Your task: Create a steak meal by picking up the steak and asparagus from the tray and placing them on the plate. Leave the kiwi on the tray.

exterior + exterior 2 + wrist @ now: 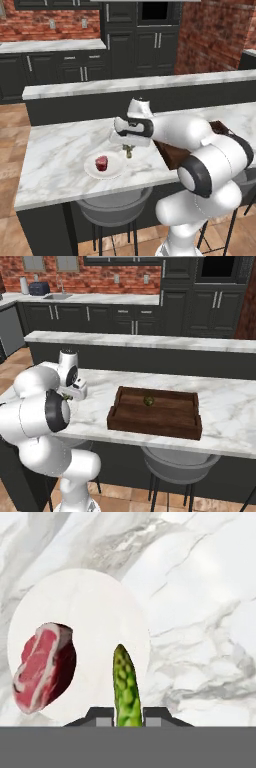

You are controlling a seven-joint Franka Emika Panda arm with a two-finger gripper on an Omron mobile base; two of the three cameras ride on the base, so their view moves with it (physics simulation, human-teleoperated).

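The red and pink steak (101, 163) (44, 667) lies on the round white plate (115, 169) (80, 607) on the marble counter. My gripper (128, 150) (127, 718) hangs just above the plate's right rim, shut on the green asparagus (125, 687) (128, 152), whose tip points over the plate beside the steak. The dark wooden tray (155, 415) (172, 155) sits further right on the counter, with the kiwi (148, 401) resting near its back wall. In the left base view my arm hides most of the tray.
Bare marble counter (60, 150) spreads left of and behind the plate. A raised back counter (150, 342) runs behind the island. Grey stools (112, 207) (180, 462) stand under the front edge.
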